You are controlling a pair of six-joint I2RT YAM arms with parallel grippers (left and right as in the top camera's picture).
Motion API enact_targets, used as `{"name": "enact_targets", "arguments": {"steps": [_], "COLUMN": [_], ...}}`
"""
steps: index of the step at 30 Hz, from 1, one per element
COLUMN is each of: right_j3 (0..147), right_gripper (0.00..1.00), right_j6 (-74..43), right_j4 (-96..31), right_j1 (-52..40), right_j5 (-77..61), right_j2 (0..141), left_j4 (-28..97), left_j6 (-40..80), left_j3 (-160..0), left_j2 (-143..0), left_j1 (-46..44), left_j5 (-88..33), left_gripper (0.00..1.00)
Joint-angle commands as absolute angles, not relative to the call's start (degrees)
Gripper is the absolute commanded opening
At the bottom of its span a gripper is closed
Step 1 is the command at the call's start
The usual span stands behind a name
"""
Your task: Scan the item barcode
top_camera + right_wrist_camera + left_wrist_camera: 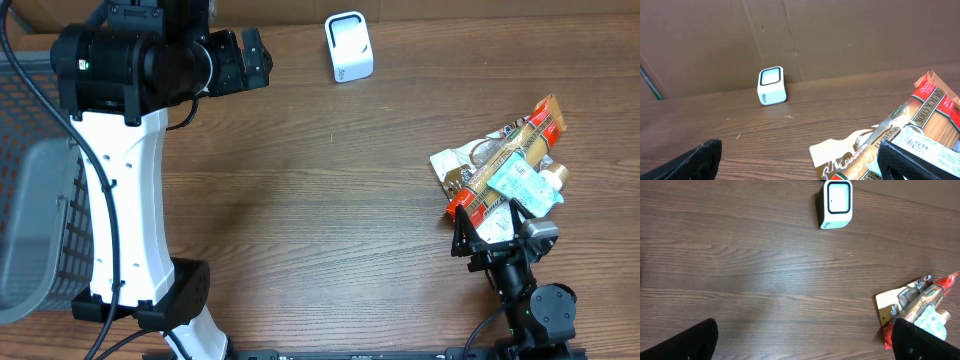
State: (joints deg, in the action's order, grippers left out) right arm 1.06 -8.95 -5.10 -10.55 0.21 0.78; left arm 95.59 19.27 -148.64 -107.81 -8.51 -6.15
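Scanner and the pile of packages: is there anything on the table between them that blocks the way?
Nothing visible. Only bare table lies between the pile of packages and the white scanner. The right claw stands open at the pile's near edge, nothing between them.

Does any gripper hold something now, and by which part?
Nothing is held. The left gripper and right gripper are both open; the packets lie loose on the table.
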Motion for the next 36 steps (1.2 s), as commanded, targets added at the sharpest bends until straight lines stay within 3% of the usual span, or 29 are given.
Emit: {"name": "enact_targets", "arguments": {"steps": [1, 23, 28, 36], "right_j3": [0.5, 0.5, 0.5, 0.5], "right_gripper": [1.00, 1.00, 1.00, 1.00], "right_j6": [-8.8, -8.8, -8.8, -8.8], "right_j4": [-4.8, -4.8, -4.8, -4.8], "right_j1": [-10.9, -10.9, -10.9, -10.9], "right_j5": [-0.1, -0.1, -0.1, -0.1], "right_j2": [0.2, 0.2, 0.2, 0.2], "left_j4": [95.4, 95.4, 95.3, 95.1], "left_j6": [18.4, 18.4, 18.4, 16.8], "left_j3": [-149.0, -148.9, -142.0, -116.9], "left_j2": [-108.3, -106.8, -98.2, -76.3], "left_j1": [-8.6, -9.8, -11.8, -11.0], "left_j5": [-5.8, -5.7, -5.8, -3.7], "left_gripper": [1.00, 0.99, 1.00, 1.00]}}
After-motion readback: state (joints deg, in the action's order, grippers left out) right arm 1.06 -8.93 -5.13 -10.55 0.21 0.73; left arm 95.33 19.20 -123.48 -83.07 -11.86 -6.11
